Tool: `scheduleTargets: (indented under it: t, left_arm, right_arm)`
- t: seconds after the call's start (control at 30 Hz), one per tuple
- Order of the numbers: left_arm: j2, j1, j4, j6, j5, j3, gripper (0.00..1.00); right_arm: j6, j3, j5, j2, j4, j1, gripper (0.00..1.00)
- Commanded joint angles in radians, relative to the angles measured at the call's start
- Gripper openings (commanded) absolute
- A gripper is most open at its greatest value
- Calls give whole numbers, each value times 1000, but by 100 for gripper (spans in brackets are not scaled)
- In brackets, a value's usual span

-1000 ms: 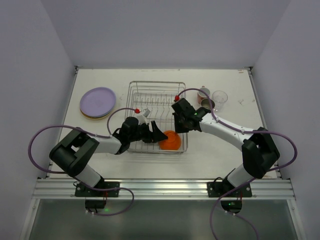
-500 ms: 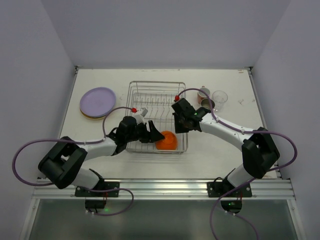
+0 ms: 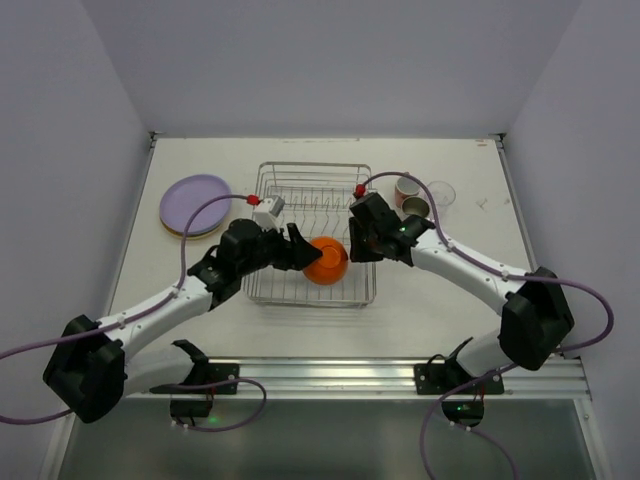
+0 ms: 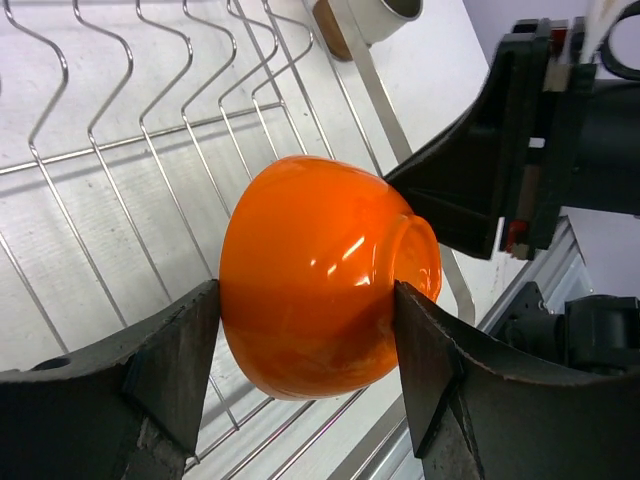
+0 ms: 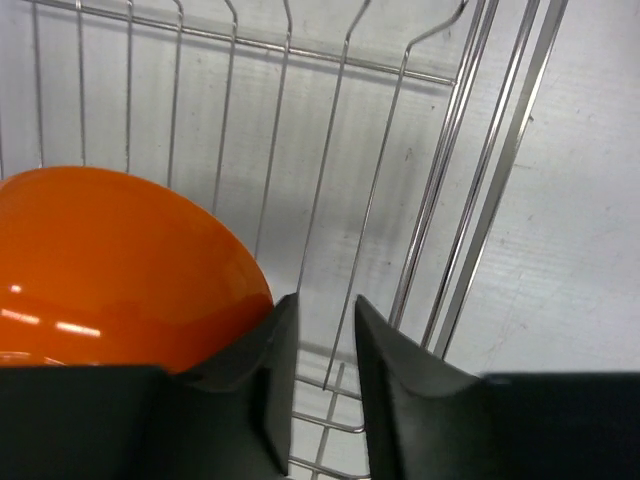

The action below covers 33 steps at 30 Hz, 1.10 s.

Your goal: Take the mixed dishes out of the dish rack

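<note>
Orange bowl [image 3: 326, 261] is over the near half of the dish rack [image 3: 312, 165], right of centre, clamped between the left fingers [image 4: 170, 370]. One finger is at its foot and the other at its rim side. In the left wrist view the bowl [image 4: 320, 270] is tipped on its side, with the foot ring pointing toward the right arm and the rack wires [image 4: 150, 130] behind it. Can't tell whether it touches the wires.

Right fingers [image 5: 250, 400] sit just beside the bowl [image 5: 110, 270] on its right, over the rack's right edge. There's a narrow gap between them with nothing in it, so no grip. Whether a finger touches the bowl wall isn't clear.

Upright prongs run across the far half of the rack.

Left of the rack, near the surface's left edge, is a plate stack with a lavender plate [image 3: 196, 203] on top. Tan and yellow rims show under it.

Right of the rack's far corner, three items sit close together:
- pink mug [image 3: 407, 187]
- cream cup [image 3: 416, 207], just nearer than the mug
- clear glass [image 3: 441, 192], to their right

All three stand on the white surface [image 3: 450, 290], well apart from the plate stack.
</note>
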Motion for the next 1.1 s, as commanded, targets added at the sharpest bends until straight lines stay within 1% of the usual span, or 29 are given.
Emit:
scheduleTargets:
  t: [0.0,0.03,0.07,0.17,0.2,0.23,0.3,0.53,0.7,0.83,0.93,0.97,1.07]
  left_arm:
    - [-51,3,-84,65,-64,80,54]
    - [-59,3,-111,73,-75,84,54]
    - [-77,3,-125,85,-99,92,54]
    - [-109,3,-173,108,-145,109,54]
    - [-119,3,-176,113,-156,112,54]
    - [-125,3,-228,123,-167,115,54]
    - [-145,3,-256,134,-202,133,54]
    - [-186,3,-424,208,-334,221,55]
    - [-217,3,-498,245,-400,290,56]
    - [-228,3,-596,274,-467,350,58]
    - [-228,3,-671,291,-535,399,58]
    - [-228,3,-690,295,-578,423,58]
    - [-222,3,-762,312,-670,468,58]
  right_arm:
    - [10,2,47,-93,38,7,35]
    - [12,-2,54,-117,38,5,39]
    - [10,-5,82,-128,38,7,48]
    - [4,-11,128,-163,31,5,66]
    - [4,-14,135,-171,29,4,74]
    - [1,-15,140,-183,29,5,76]
    - [1,-22,146,-194,29,5,81]
    - [-1,-25,133,-192,29,5,82]
    - [-2,-25,123,-191,34,5,82]
    - [-5,-43,65,-218,72,5,82]
    - [-10,-57,16,-246,104,5,82]
    - [-10,-58,4,-251,109,4,82]
    - [-13,-61,-2,-257,112,4,82]
